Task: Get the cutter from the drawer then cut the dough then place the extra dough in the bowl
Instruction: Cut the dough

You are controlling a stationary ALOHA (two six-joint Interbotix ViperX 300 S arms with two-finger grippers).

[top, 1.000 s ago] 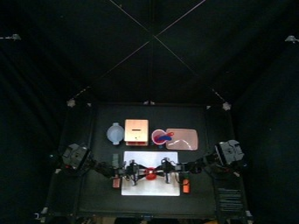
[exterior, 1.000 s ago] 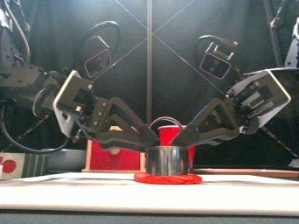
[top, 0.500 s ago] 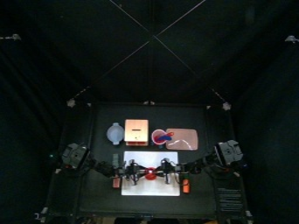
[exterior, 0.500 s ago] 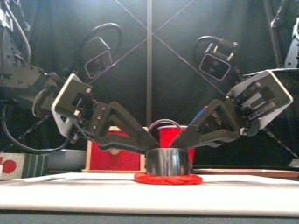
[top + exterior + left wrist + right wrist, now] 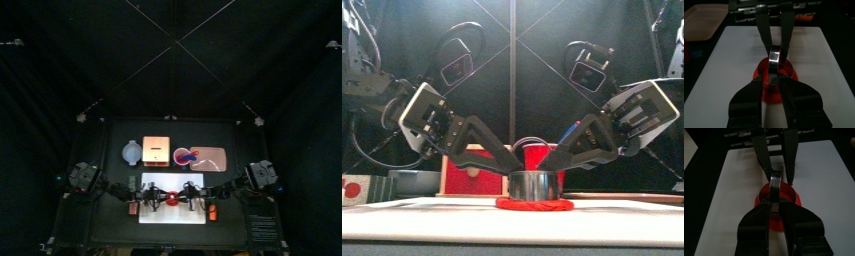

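The left claw (image 5: 774, 75) has its jaws drawn nearly together, either side of the thin upright metal loop that rises from the cutter (image 5: 536, 185). The right claw (image 5: 776, 202) meets it from the opposite side with its jaws drawn in the same way around that loop. Whether the loop is the wire handle or part of the rim cannot be told from the wrist views. In the front view both arms slope down and inward to one point, so the cutter sits directly beneath and between the two claws, with neither arm nearer than the other. The cutter's axis stands upright, which suggests that any press or lift should run straight along that vertical. It is a short round cylinder of shiny metal, standing level on the dough (image 5: 533, 205). The dough is a flat red disc whose edge shows as a ring all round the cutter's base, so the cut itself looks to be the step in hand. Dough and cutter lie near the middle of the white cutting board (image 5: 174, 215), toward the front of the table (image 5: 107, 200). Behind the board stands the wooden box (image 5: 156, 150). The blue-grey bowl (image 5: 130, 152) sits just to its left, at the back left and well apart from the dough. It is on the left arm's side, so that arm seems the likelier one to carry the extra dough there.
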